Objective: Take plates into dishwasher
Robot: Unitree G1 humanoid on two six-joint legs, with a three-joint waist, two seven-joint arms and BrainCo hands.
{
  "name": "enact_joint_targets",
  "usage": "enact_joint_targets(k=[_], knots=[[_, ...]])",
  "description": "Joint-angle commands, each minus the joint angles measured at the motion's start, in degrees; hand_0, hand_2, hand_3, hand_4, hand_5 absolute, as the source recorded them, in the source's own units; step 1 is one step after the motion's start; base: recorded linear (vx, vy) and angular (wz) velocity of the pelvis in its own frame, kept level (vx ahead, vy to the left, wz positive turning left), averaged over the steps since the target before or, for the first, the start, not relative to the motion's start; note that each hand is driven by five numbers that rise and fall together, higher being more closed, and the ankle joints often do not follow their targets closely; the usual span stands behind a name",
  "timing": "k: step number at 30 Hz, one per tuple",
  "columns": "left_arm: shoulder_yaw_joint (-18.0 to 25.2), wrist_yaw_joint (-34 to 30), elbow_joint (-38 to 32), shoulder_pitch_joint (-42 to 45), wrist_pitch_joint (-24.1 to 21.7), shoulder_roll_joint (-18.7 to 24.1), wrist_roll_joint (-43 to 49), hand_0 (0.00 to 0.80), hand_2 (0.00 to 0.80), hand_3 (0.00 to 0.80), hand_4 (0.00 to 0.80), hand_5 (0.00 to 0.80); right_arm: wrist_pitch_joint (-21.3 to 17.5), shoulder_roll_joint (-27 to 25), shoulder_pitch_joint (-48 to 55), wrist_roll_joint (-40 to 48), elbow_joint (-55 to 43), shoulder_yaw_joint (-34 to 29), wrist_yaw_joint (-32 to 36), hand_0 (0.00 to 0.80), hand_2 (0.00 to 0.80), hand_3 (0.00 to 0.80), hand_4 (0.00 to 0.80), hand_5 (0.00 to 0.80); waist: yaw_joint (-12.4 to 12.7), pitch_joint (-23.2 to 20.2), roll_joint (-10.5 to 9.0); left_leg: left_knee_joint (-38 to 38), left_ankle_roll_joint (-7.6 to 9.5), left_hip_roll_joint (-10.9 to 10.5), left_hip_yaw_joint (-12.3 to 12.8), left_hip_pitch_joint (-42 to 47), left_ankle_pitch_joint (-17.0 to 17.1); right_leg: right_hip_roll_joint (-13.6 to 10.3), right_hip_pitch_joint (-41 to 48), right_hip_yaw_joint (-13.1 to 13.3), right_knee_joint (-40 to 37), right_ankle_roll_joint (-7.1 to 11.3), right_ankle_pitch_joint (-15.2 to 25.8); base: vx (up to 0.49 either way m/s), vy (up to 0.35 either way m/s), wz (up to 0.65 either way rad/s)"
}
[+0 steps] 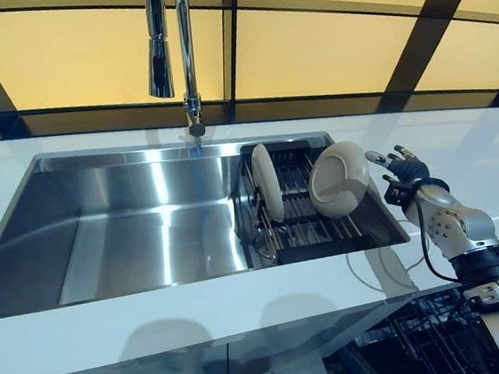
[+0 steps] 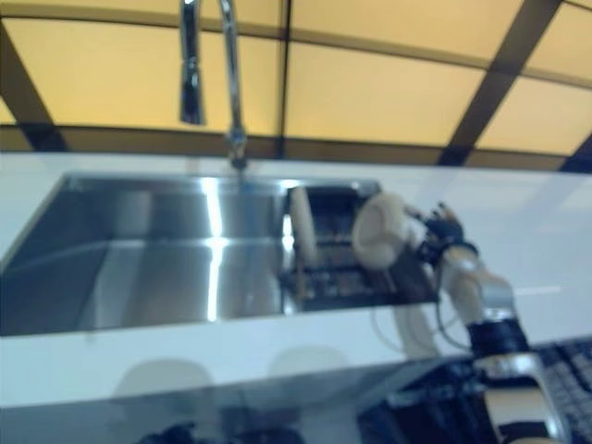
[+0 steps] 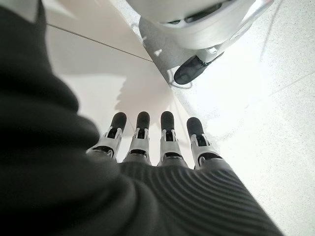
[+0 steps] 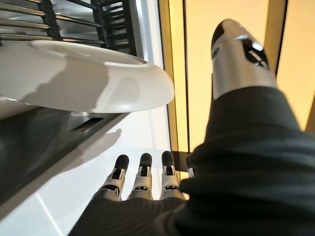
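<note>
A kitchen: steel sink [image 1: 146, 225], tap [image 1: 183, 51], white counter [image 1: 157, 326]

Right arm [image 1: 455, 228]: you see silver-grey rounded segments, a black band.
Right hand [image 1: 401, 171]: dark ribbed cover, silver fingers, dark tips.

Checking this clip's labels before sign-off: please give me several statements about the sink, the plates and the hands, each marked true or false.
1. Two plates stand on edge in the dark rack at the sink's right end. True.
2. The right hand grips a plate. False: it is open beside the right plate, fingers straight, holding nothing.
3. The faucet is running. False: no water shows.
4. The left half of the sink holds dishes. False: it is bare steel.
5. The left hand holds nothing. True.
</note>
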Motion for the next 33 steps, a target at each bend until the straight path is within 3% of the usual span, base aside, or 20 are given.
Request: enact_joint_targets(k=[1, 33], knots=[[-4.0, -0.7, 0.4, -3.7, -0.3, 0.5, 0.9, 0.0, 0.0, 0.0, 0.0, 0.0, -1.3, -4.1, -8.7, -0.1, 2.5, 0.1, 0.6, 0.0, 0.0, 0.0, 0.0, 0.0, 2.4, 0.1, 1.81, 0.3, 1.34, 0.0, 0.4, 2.0, -5.3, -2.0, -0.8, -0.5, 2.1, 4.27, 1.2, 0.0, 0.0, 0.0], [-5.3, -1.3, -0.5, -3.7, -0.5, 1.7, 1.0, 0.0, 0.0, 0.0, 0.0, 0.0, 5.7, -5.6, -10.8, 1.2, 9.4, 3.2, 8.2, 0.0, 0.0, 0.0, 0.0, 0.0, 2.7, 1.3, 1.77, 0.3, 1.41, -0.2, 0.4, 2.1, -5.3, -2.1, -1.4, -0.6, 3.2, 4.45, 1.1, 0.0, 0.0, 0.0]])
